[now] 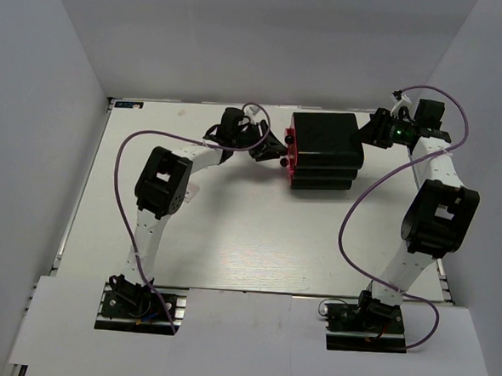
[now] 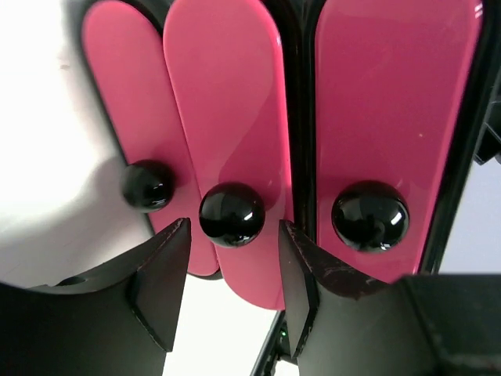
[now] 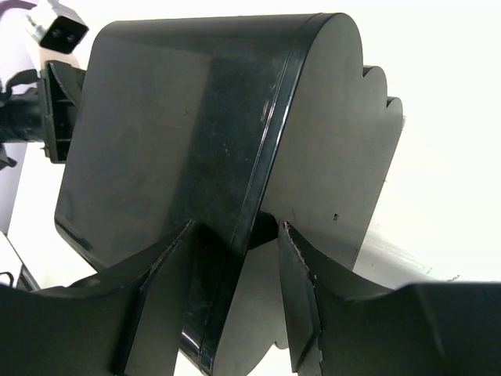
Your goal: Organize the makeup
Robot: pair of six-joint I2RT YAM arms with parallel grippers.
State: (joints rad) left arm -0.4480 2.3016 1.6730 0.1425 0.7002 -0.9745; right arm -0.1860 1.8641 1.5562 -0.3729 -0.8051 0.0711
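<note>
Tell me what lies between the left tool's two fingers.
The middle glossy black round knob of a pink plastic drawer front, untouched by either finger; the left wrist view shows it.

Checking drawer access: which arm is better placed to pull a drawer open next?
Left: the left gripper, open, flanks the middle knob on the pink drawers; the right gripper straddles the back edge of the box.

A black drawer box (image 1: pixel 325 148) sits at the white table's (image 1: pixel 231 238) one o'clock. Its pink drawers (image 2: pixel 227 117) and black knobs (image 2: pixel 231 214) face nine o'clock.

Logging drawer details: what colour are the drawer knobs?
Knobs are glossy black; left wrist view best.
</note>
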